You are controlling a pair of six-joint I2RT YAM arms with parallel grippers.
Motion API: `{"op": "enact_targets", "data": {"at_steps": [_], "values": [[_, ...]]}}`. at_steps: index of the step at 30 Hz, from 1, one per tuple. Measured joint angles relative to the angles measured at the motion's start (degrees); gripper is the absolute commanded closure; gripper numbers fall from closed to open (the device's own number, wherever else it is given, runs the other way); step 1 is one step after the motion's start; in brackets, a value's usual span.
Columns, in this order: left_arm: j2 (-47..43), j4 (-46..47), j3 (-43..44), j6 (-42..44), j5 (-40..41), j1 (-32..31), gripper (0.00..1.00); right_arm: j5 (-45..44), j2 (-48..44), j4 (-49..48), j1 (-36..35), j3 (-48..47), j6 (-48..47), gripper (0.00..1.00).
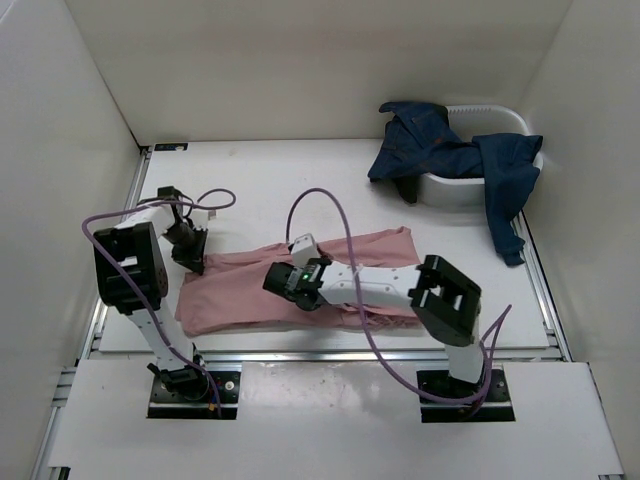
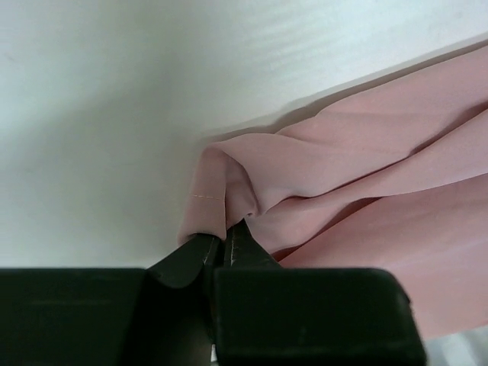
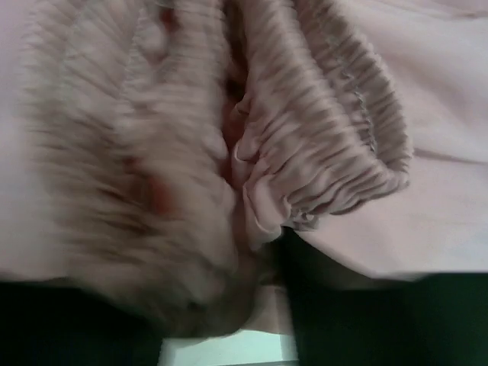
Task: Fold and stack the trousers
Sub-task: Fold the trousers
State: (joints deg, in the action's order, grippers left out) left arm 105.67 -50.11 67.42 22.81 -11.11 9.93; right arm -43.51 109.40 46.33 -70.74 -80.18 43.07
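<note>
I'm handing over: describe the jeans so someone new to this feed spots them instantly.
Go to the far right corner of the white table, where a white tub stands. The dark blue denim jeans hang bunched over its rim, one leg trailing onto the tabletop. The only other garment, the pink trousers, lies flat mid-table.

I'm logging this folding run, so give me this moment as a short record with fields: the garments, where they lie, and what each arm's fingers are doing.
pink trousers: lying wrinkled across the near middle of the table
jeans: unfolded, draped over the white tub at the far right
left fingers: shut on a hemmed corner at the pink trousers' left end
right fingers: at the gathered elastic waistband; about half open, wrist view blurred
stack: not yet started
</note>
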Motion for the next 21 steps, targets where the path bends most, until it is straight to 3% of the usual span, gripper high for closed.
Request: {"op": "enact_targets", "data": {"at_steps": [2, 4, 7, 9, 14, 16, 19, 21], "values": [[0.3, 0.4, 0.8, 0.0, 0.4, 0.0, 0.86, 2.8, 3.1, -1.1, -0.5, -1.9, -2.9, 0.13], [0.4, 0.8, 1.3, 0.0, 1.1, 0.0, 0.86, 4.8, 3.7, -2.1, -1.0, -2.8, -4.7, 0.01], [0.4, 0.8, 2.1, 0.1, 2.1, 0.0, 0.83, 6.7, 1.6, -2.4, -1.7, -3.5, -6.8, 0.01], [0.4, 0.4, 3.0, 0.2, 3.1, 0.0, 0.72, 8.2, -2.3, -2.8, -1.8, -3.6, -7.6, 0.01], [-0.5, -0.8, 6.9, 0.2, 4.6, 0.0, 0.67, 10.2, -22.1, -5.5, 0.7, 0.1, -6.4, 0.01], [-1.4, -1.1, 8.1, 0.2, 4.8, 0.0, 0.67, 12.7, -33.4, -6.6, 7.5, 5.5, -5.0, 0.01], [-2.1, -2.0, 9.8, 0.1, 5.2, 0.0, 0.63, 17.8, -45.9, -10.5, 26.3, 17.4, -5.1, 0.01], [-2.2, -2.4, 10.4, -0.1, 5.6, 0.0, 0.53, 23.1, -48.8, -12.1, 38.1, 25.6, -6.3, 0.01]]}}
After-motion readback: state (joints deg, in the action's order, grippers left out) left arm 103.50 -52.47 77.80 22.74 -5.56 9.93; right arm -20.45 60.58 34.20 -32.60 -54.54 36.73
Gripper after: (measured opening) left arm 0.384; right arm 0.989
